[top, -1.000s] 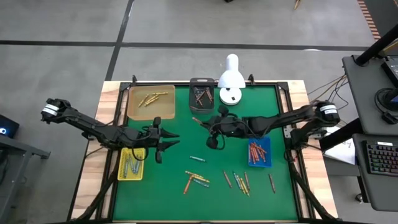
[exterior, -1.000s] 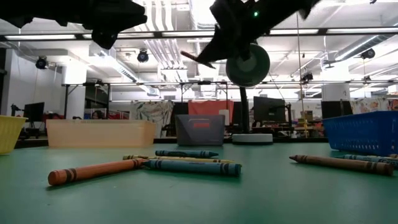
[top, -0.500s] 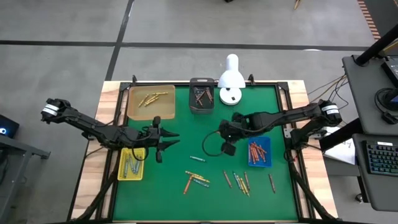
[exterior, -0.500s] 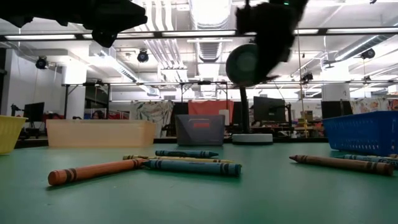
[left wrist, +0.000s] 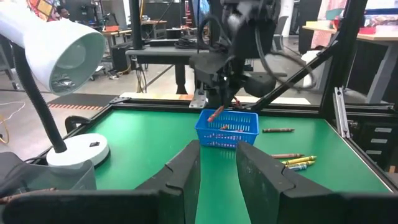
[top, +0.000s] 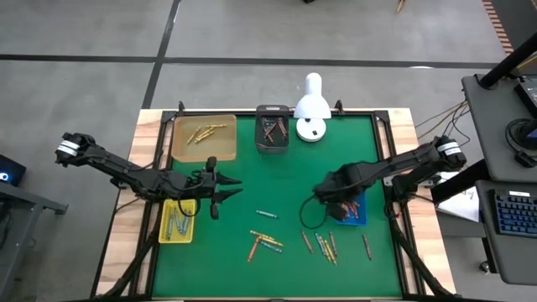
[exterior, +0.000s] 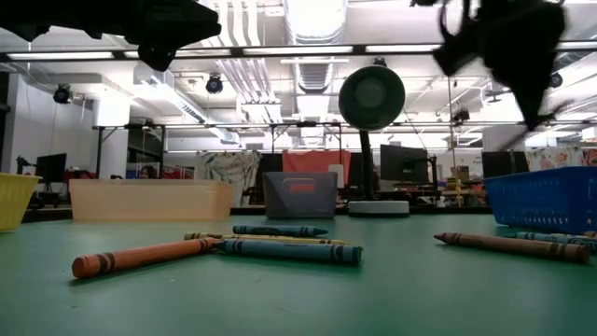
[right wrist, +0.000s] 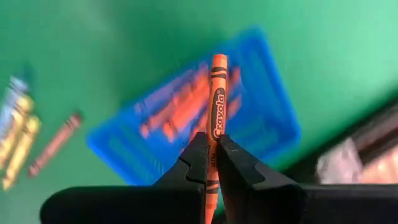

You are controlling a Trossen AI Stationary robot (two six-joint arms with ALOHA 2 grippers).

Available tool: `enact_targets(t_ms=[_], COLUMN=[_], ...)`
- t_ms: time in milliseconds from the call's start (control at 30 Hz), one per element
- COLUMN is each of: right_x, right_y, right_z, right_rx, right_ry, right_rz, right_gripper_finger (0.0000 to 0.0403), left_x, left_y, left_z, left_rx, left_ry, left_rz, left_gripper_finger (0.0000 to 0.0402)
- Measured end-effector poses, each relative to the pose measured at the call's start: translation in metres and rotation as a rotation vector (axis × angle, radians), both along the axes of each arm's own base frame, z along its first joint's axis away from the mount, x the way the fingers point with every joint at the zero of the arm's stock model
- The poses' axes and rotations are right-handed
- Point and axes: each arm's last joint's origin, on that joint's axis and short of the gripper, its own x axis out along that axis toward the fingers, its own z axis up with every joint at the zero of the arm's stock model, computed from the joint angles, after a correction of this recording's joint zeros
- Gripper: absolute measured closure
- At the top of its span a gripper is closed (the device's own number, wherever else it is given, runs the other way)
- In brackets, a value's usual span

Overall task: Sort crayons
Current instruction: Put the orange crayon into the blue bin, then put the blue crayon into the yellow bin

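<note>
1. While the right gripper point(right wrist: 211, 163) hangs above the blue basket point(top: 351, 208) at the right side of the green table point(top: 252, 168), its fingers are pinched on an orange crayon point(right wrist: 217, 106), which points out past the fingertips.
2. Seen from the right wrist, the held crayon lies over the blue basket point(right wrist: 186, 124), which holds more orange and red crayons.
3. Seen from the left wrist, the right gripper point(left wrist: 222, 107) shows far off, just over the blue basket point(left wrist: 226, 129), with the orange crayon point(left wrist: 215, 114) tilted at its tip.
4. The left gripper point(top: 226, 191) waits over the left half of the table, beside the yellow tray point(top: 177, 220); its two fingers point(left wrist: 180, 174) stand apart with a gap between them and nothing in it.
5. Loose crayons point(top: 267, 242) lie scattered on the near middle of the table; another group point(top: 325, 244) lies just beside them toward the right, and one point(top: 366, 246) lies apart below the blue basket.
6. The tan tray point(top: 204, 136) at the far left holds yellowish crayons; the dark bin point(top: 272, 128) at the far middle holds brownish ones.
7. A white lamp point(top: 311, 107) stands at the far edge, just beside the dark bin.
8. In the low view, an orange crayon point(exterior: 140, 256) and blue-green crayons point(exterior: 284, 248) lie touching on the mat.
</note>
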Motion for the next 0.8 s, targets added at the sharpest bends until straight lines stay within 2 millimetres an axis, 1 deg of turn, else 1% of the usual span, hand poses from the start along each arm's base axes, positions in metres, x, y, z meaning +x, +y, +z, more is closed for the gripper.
enact_targets(t_ms=[133, 267, 367, 567, 700, 800], right_x=[-0.014, -0.025, -0.03, -0.028, -0.025, -0.021], right_y=[0.006, 0.006, 0.005, 0.004, 0.004, 0.004], right_z=[-0.015, -0.032, -0.04, -0.043, -0.039, -0.032], right_rx=[0.045, 0.005, -0.017, -0.048, -0.049, -0.07], right_ry=[0.091, 0.158, 0.178, 0.147, 0.128, 0.092], right_rz=[-0.063, -0.086, -0.11, -0.116, -0.101, -0.069], right_gripper_finger=[0.039, 0.039, 0.0386, 0.035, 0.0331, 0.0327], left_x=[0.0, 0.0, 0.0, 0.0, 0.0, 0.0], left_y=[0.0, 0.0, 0.0, 0.0, 0.0, 0.0], left_z=[0.0, 0.0, 0.0, 0.0, 0.0, 0.0], left_rx=[0.014, 0.033, 0.034, 0.034, 0.034, 0.031], left_ry=[0.002, 0.003, 0.004, 0.003, 0.004, 0.003], left_rz=[0.0, -0.001, 0.0, 0.0, 0.0, 0.0], left_gripper_finger=[0.0315, 0.0315, 0.0315, 0.0315, 0.0315, 0.0315])
